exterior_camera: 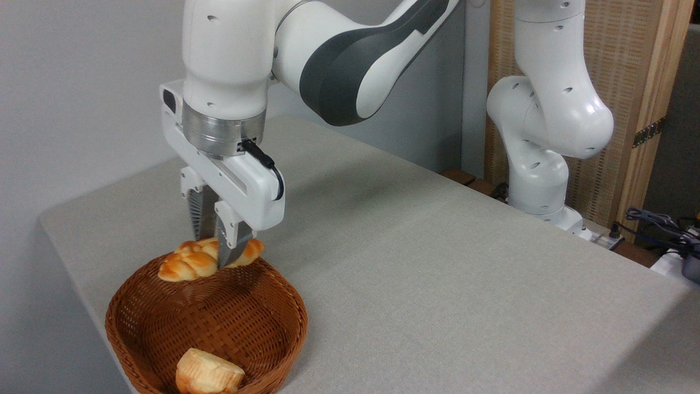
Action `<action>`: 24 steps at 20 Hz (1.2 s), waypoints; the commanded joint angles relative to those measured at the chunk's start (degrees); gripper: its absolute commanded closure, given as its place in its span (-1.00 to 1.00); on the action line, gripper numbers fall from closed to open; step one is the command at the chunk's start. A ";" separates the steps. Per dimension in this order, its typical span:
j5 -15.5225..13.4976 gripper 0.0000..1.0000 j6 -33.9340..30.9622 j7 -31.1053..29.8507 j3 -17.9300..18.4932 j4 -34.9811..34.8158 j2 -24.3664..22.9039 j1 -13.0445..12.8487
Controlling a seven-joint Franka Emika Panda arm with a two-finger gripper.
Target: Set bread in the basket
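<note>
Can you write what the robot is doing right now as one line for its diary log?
phase: releasing | gripper: opening around bread | bread: above far rim of basket | basket: holds pale bread chunk | release: under way

- Glossy golden-orange on the bread, knobbly braid pattern, paler cream in the creases.
- Warm brown on the basket, a tight woven wicker lattice all round wall and rim.
- The short bread chunk in it shows pale cream, toasted orange at the edges.
- White shell on the arm, with a dark grey panel and a silver metal ring at the wrist.
- The gripper: white body, grey ribbed fingers.
- The table is plain light grey, faintly speckled.
</note>
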 commanded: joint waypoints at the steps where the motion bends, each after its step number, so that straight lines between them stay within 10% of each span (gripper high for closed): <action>1: -1.80 -1.00 1.68 -3.17 0.52 1.11 0.36 -0.14; 20: -0.92 -1.00 2.82 -2.91 0.79 1.11 0.37 -0.14; 24: 4.77 -1.00 1.07 -3.26 0.79 1.11 -1.21 0.12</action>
